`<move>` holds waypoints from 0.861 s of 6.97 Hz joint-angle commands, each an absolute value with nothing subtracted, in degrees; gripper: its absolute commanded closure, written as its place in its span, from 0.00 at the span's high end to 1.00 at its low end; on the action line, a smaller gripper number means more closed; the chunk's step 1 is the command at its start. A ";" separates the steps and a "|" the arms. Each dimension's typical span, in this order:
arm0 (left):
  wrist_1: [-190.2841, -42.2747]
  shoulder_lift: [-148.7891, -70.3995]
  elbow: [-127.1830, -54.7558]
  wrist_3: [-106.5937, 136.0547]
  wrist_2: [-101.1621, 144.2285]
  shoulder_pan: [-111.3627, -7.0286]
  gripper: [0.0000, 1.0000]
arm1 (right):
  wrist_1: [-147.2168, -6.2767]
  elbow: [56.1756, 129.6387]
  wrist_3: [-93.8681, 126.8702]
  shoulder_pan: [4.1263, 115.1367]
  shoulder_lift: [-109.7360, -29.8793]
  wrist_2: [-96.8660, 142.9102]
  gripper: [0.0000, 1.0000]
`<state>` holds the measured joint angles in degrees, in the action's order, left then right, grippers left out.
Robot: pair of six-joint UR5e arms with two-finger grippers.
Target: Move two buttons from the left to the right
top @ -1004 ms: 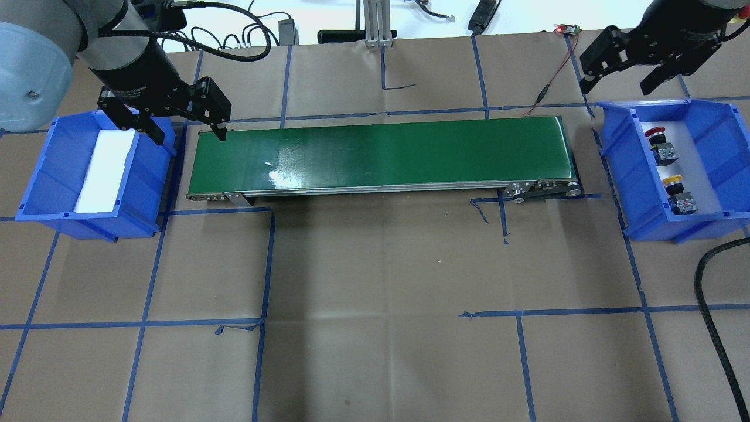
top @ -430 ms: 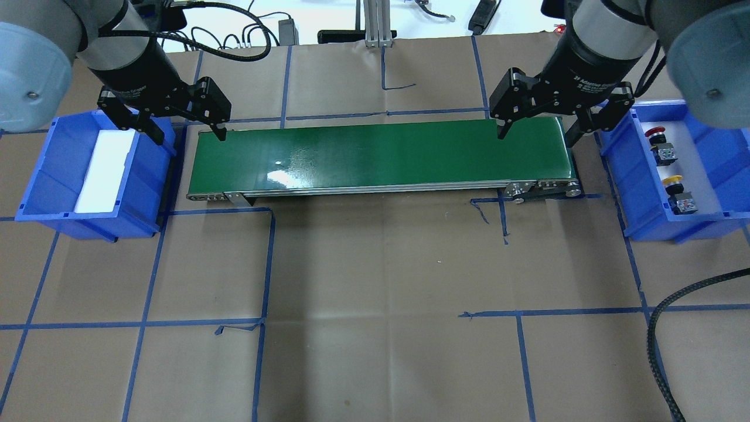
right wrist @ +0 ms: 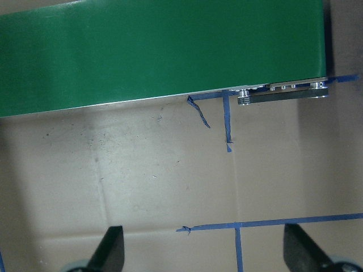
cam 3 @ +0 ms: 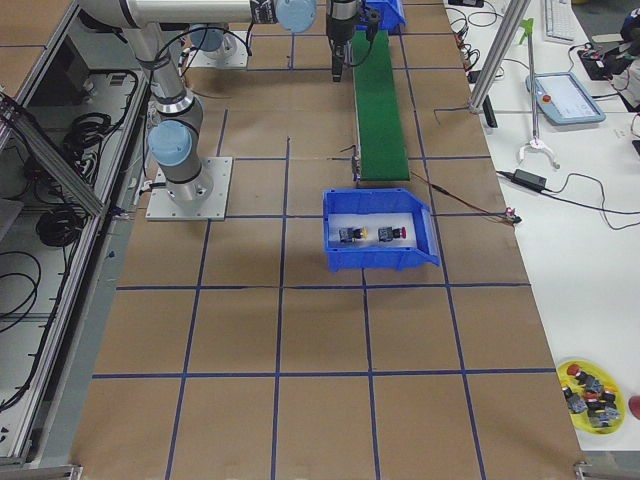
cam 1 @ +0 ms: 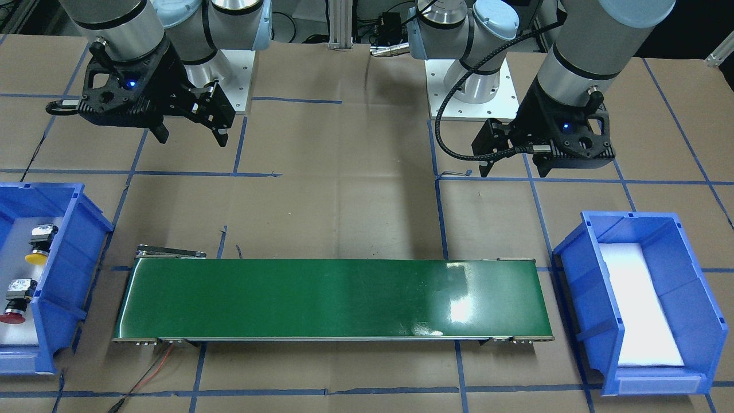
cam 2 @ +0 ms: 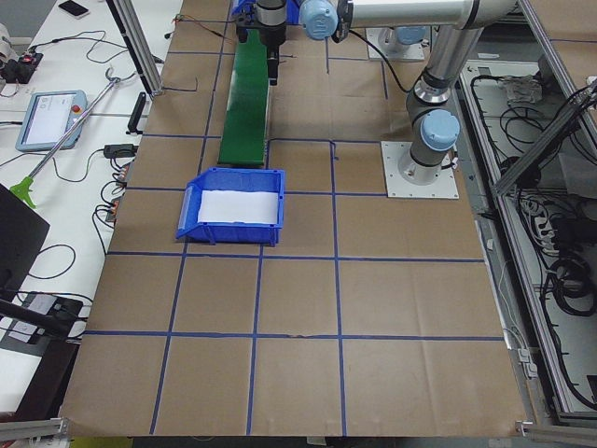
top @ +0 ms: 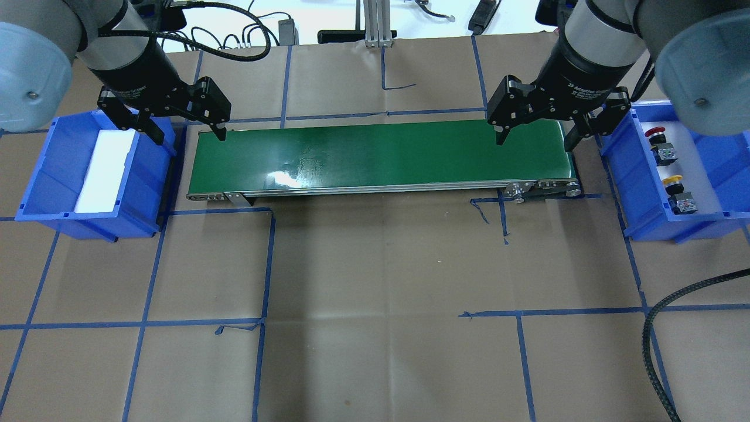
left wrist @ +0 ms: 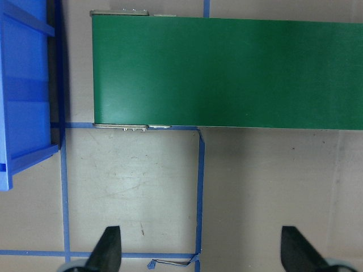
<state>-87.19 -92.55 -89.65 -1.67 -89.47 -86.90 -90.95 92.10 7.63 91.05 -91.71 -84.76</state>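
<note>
The right gripper (top: 534, 139), jaws spread wide and empty, hung above the right end of the long green conveyor belt (top: 381, 155). One second before, it had been up beyond the rear corner of the right-hand blue plastic bin (top: 621, 176); it had since swung inward over the belt and all but settled. The left gripper (top: 190, 136), also spread wide and empty, had not moved from its place between the belt's left end and the left-hand blue plastic bin (top: 146, 193).

The red-capped mushroom push button (top: 661, 143) and the yellow-capped mushroom push button (top: 678, 192), each with a black collar and grey contact block, lay apart on their sides in the right-hand bin. The left-hand bin held only its white foam liner (top: 105, 170), and the belt was bare.

The transfer therefore appeared complete, with the right arm taking up a waiting pose.

Count: two grippers, two bins, two buttons, one belt, one brown paper-covered table (top: 381, 281) gridded with blue tape.
</note>
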 commanded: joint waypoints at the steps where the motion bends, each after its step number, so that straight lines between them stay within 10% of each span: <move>1: -87.19 -92.55 -89.65 -1.67 -89.47 -86.92 1.00 | -91.14 92.20 7.47 91.05 -91.67 -84.81 1.00; 6: -87.19 -92.55 -89.65 -1.67 -89.39 -86.92 1.00 | -91.76 92.11 7.47 91.05 -91.58 -84.81 1.00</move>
<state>-87.19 -92.55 -89.61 -1.67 -89.45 -86.92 -91.59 92.12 7.50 91.06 -91.58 -84.81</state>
